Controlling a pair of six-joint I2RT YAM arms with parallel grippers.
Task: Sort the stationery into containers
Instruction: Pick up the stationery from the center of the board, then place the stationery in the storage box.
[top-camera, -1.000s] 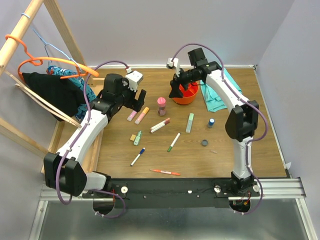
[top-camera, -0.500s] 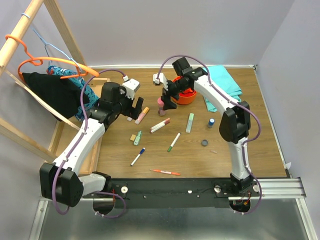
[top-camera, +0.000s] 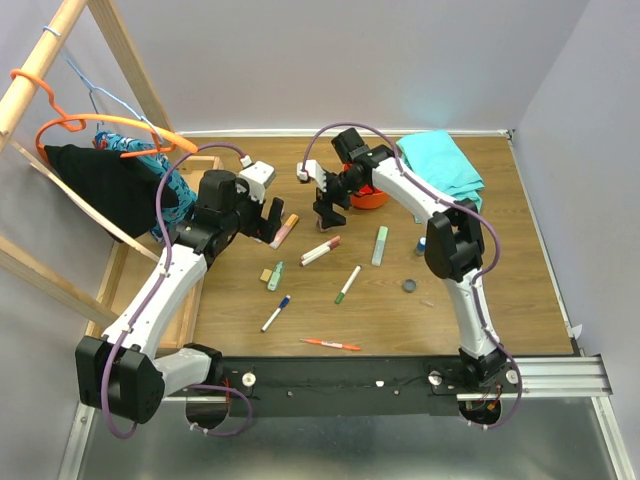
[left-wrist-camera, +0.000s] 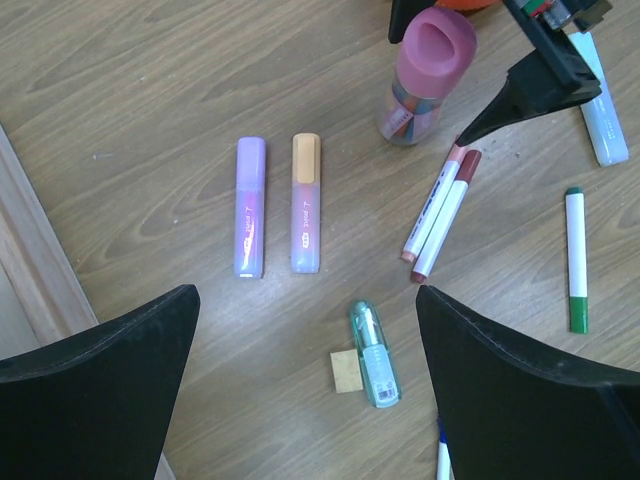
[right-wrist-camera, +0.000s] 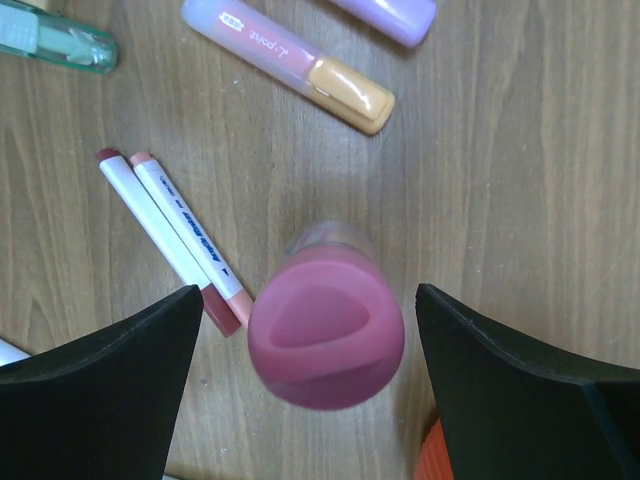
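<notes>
My workspace: wood-grain tabletop (top-camera: 520, 300) enclosed by pale lilac walls (top-camera: 400, 60) far and right; wooden rack (top-camera: 40, 60) at left carrying an orange hanger (top-camera: 110, 121) and dark clothing (top-camera: 95, 185).

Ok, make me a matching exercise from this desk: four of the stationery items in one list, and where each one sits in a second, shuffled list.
Items
1. pink glue bottle
2. purple highlighter
3. tan eraser
4. orange pen

Places
A. right beside the clear green highlighter
B. lying alone, closest to the black base rail
C. standing upright inside the open right gripper
D. lying parallel next to the orange-capped highlighter

Pairs: 1-C, 2-D, 3-A, 4-B
</notes>
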